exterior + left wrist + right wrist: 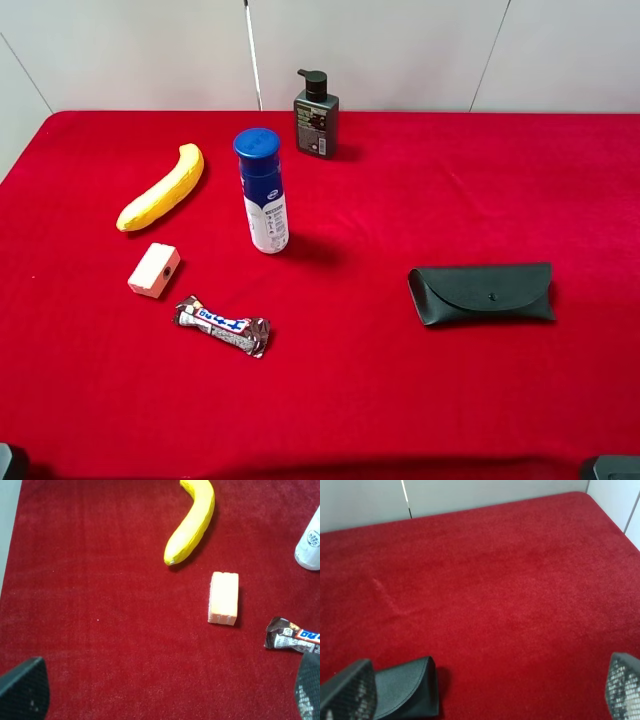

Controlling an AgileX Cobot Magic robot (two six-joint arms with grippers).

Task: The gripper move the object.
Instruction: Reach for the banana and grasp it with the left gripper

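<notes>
A red cloth-covered table (pixel 400 400) seen from above holds six items. The banana (pixel 162 187), yellow and curved, lies flat on the left part of the cloth towards the far side, touching nothing. Just nearer than it sits a small cream block (pixel 154 270), and nearer again a wrapped candy bar (pixel 223 326). Right of the banana a white bottle with a blue cap (pixel 263 192) stands upright, capped. Behind it, near the far edge, a dark pump bottle (pixel 316 118) also stands upright. Both are opaque, so their contents cannot be told. On the right a black glasses case (pixel 482 293) lies flat with its flap closed; what is inside is hidden. The left gripper (pixel 165 692) hangs above bare cloth with its jaws spread wide and nothing between them, well apart from the banana. The right gripper (pixel 485 690) is likewise spread and empty, near one end of the case.
</notes>
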